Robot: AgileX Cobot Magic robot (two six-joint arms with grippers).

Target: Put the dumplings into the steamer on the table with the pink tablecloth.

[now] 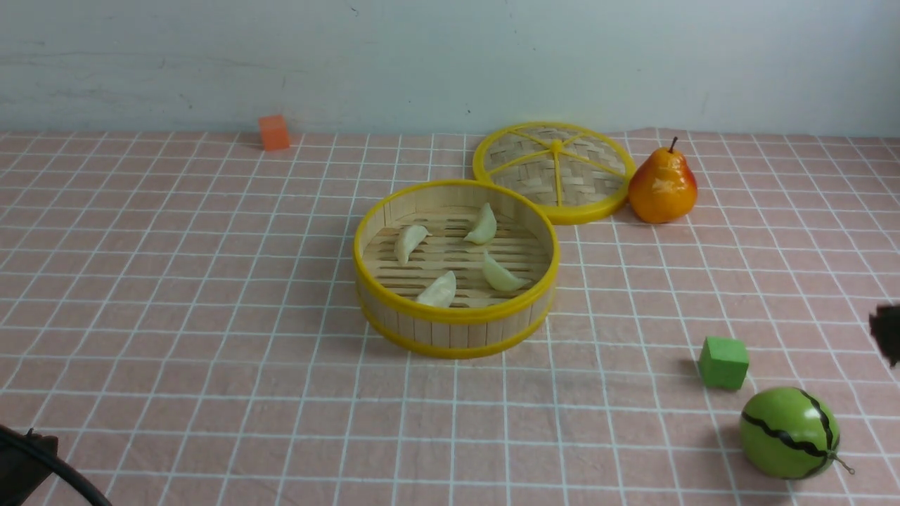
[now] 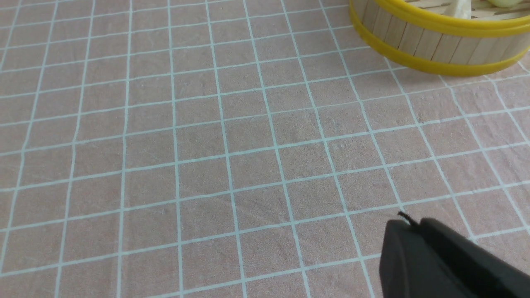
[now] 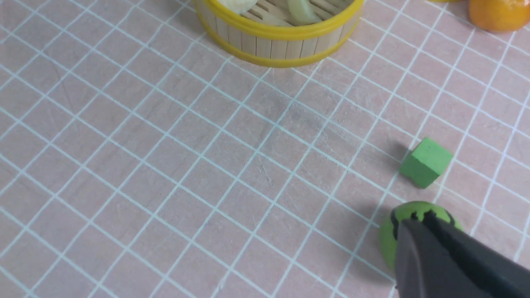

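All four dumplings lie inside the steamer, mid-frame on the worktop, so the main risk I see is an arm nudging its rim. Both pairs of jaws look pressed together on nothing. The right pair is near the watermelon, lower right beside the green cube — bumped, it might roll; lid and pear stand further back.
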